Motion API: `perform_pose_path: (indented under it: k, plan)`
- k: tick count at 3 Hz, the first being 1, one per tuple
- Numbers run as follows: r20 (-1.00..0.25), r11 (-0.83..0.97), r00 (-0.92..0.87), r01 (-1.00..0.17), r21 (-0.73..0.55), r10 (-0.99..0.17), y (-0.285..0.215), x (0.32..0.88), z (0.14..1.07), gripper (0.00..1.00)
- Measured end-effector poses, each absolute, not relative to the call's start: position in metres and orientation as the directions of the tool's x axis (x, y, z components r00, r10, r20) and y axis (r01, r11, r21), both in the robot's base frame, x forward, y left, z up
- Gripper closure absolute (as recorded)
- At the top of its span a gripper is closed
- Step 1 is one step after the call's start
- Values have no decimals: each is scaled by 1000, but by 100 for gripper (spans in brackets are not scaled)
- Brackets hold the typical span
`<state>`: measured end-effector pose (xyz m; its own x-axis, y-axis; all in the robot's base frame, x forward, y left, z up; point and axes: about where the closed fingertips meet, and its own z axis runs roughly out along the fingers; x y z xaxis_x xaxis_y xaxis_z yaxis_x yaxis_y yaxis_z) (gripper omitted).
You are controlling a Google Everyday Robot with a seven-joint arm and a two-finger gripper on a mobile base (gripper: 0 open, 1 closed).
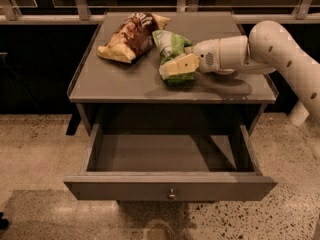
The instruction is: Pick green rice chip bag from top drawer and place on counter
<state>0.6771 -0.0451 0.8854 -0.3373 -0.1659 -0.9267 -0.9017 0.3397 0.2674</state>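
Camera view, hazards listed left to right. A brown-and-yellow chip bag (127,36) lies on the bench (100,84), just beside the green rice chip bag (170,46). A leftward push could shove one into the other. The green rice chip bag appears to rest on the bench, behind the open top drawer (170,186). My end effector (176,66) is open at its near end. If I withdraw before lifting clear, the crinkly film may snag, drag toward the front edge and drop into the top drawer. I judge the safe sequence to be: lift clear, then retract rightward.
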Motion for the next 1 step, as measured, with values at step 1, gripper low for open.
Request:
perform_pose_path:
  k: [1]
  plan:
    - [-927, 340, -337, -902, 267, -166, -45, 677, 885, 0]
